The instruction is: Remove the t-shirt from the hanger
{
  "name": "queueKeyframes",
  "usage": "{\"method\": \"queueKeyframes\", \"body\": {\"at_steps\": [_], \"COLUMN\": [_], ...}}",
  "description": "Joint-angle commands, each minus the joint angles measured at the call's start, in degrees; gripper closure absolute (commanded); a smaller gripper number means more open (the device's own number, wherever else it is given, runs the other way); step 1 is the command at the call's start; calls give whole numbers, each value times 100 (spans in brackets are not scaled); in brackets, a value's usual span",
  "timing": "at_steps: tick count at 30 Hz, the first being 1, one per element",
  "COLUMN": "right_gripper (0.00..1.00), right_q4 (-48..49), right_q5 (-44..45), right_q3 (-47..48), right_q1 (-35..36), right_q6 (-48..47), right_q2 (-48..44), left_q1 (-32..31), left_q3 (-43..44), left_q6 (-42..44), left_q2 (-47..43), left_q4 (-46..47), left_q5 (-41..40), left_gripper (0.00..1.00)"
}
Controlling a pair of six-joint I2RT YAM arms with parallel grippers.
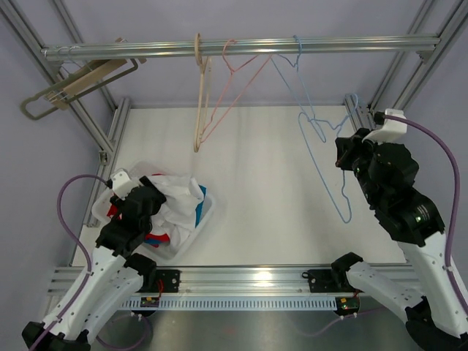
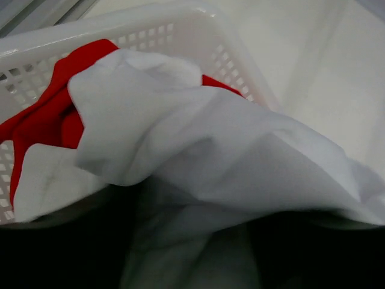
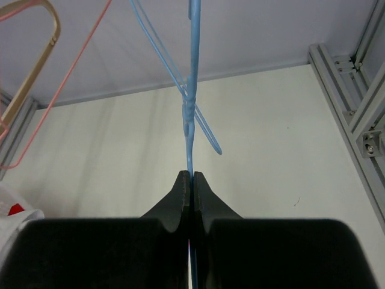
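The white t-shirt [image 1: 179,197] lies crumpled in the white basket [image 1: 207,212] at the table's left, off any hanger. My left gripper [image 1: 146,205] hovers right over it. In the left wrist view the t-shirt [image 2: 210,138] fills the frame and drapes over my left gripper [image 2: 189,241], whose dark fingers stand apart, open, with loose cloth between them. The blue hanger [image 1: 322,146] hangs bare from the rail [image 1: 219,48] at the right. My right gripper [image 1: 342,157] is shut on the wire of a second blue hanger, off the rail; in the right wrist view that gripper [image 3: 192,176] pinches that blue hanger [image 3: 191,90].
A wooden hanger [image 1: 199,95] and a pink wire hanger [image 1: 234,88] hang empty on the rail. More wooden hangers [image 1: 73,84] rest at the far left. Red cloth [image 2: 42,114] lies in the basket [image 2: 180,24] under the t-shirt. Aluminium frame posts [image 3: 349,108] border the table.
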Motion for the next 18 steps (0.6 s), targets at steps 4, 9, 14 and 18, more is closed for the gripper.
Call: {"method": "queueKeyframes", "body": {"at_steps": [4, 9, 14, 18], "right_gripper": [100, 100, 100, 100], "right_q4": [739, 283, -8, -316], "right_q5": [817, 417, -1455, -2828], "right_q3": [515, 868, 289, 436], "right_q1": [23, 5, -4, 5], "right_q6": [-573, -469, -20, 129], "right_q2": [865, 1052, 367, -81], "left_q1": [272, 272, 272, 272], "left_q3": [259, 1236, 2070, 2764], "left_q6": [-296, 169, 460, 767], "left_q2": [-532, -1043, -1377, -1429], "left_q4": [-503, -1424, -1849, -2094], "left_q5": [862, 1057, 1434, 1672], "left_gripper": [1, 1, 1, 1]}}
